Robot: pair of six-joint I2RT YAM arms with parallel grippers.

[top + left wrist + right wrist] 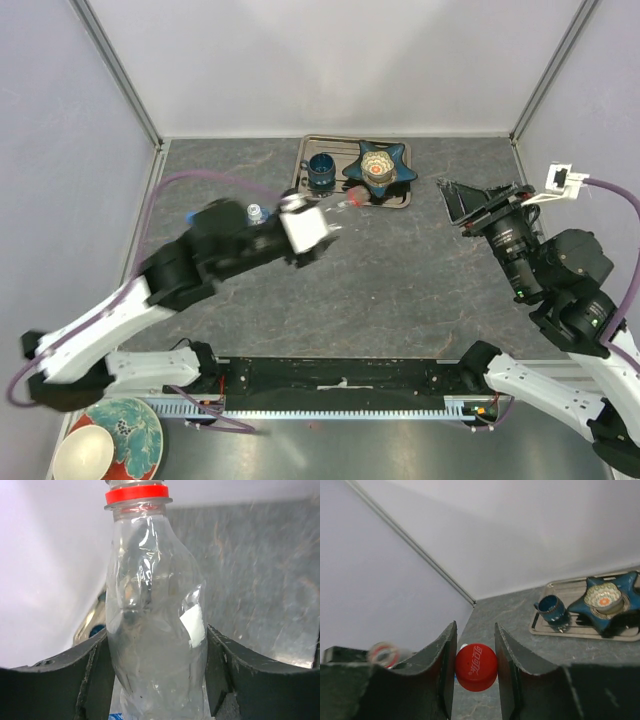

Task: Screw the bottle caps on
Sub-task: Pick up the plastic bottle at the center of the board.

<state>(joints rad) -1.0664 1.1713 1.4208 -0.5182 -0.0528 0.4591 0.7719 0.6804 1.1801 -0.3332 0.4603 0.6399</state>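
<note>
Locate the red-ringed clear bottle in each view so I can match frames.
Top external: bottle, blurred, mid-frame in the left gripper.
Left wrist: fills the centre, between the fingers.
Right wrist: lower left, mouth toward camera, left of the red cap.
Shared landmark: dark blue cup, seen in top external and right wrist.

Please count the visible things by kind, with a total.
Bottles: 2, held bottle in left gripper, second bottle beside it.
Red cap: 1, in right gripper.
Dark blue cup: 1.
Star-shaped dish: 1.
Bowls: 2, patterned bowl, white bowl.
Plate: 1.
Tray: 1.
Total: 9.
</note>
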